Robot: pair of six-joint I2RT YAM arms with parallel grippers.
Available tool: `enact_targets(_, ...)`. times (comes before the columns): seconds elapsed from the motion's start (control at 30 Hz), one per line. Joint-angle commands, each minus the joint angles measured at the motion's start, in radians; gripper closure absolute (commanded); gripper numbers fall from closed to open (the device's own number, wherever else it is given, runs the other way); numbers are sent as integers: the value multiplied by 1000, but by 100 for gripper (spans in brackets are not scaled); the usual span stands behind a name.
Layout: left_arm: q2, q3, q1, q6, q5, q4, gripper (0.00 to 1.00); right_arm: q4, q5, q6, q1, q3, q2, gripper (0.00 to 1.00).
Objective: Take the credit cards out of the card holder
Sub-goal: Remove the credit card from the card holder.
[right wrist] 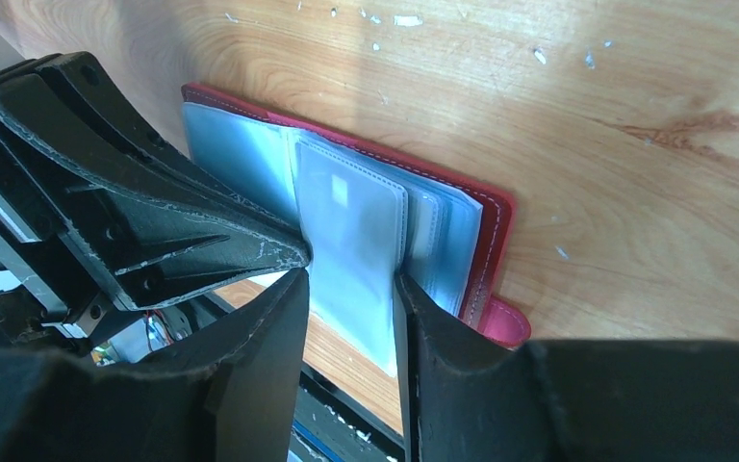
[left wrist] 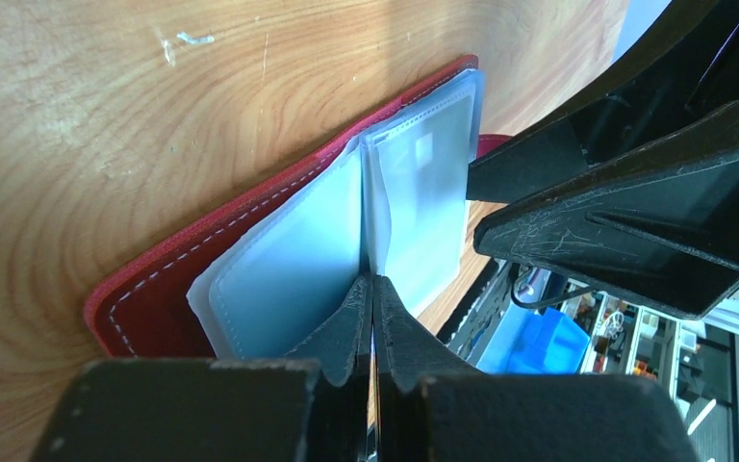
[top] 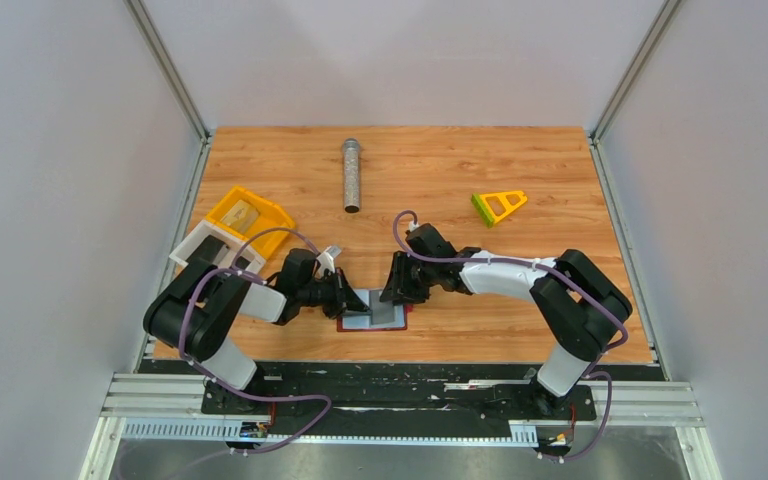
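The dark-red card holder (top: 372, 320) lies open near the table's front edge, its pale blue-grey sleeves (left wrist: 289, 260) fanned out. My left gripper (left wrist: 372, 282) is shut, its tips resting at the fold between two sleeves. My right gripper (right wrist: 351, 284) is open above the holder's right half (right wrist: 486, 241), with one sleeve (right wrist: 346, 221) lying in the gap between its fingers. Both grippers meet over the holder in the top view, left gripper (top: 353, 298) and right gripper (top: 397, 296). No credit card shows plainly inside the sleeves. A small tan flat card (top: 243, 213) lies in the yellow tray.
A yellow tray (top: 260, 222) and a white tray (top: 196, 246) sit at the left edge, behind my left arm. A grey metal cylinder (top: 351, 175) lies at the back centre. A yellow-green triangular piece (top: 498, 205) rests at the back right.
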Motion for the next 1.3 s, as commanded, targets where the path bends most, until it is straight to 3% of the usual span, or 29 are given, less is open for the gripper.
enact_targets(0.0, -35, -16, -13, 4, -16, 5, 95, 81, -64, 15, 10, 3, -31, 62)
enact_targets(0.7, -114, 6, -13, 23, -41, -100, 83, 137, -148, 29, 23, 23, -39, 64)
enact_targets(1.07, -292, 88, -13, 87, -138, -398, 76, 124, -151, 31, 36, 62, -18, 64)
enact_targets(1.27, -448, 158, -10, 125, -298, -649, 73, 111, -156, 32, 50, 109, 5, 64)
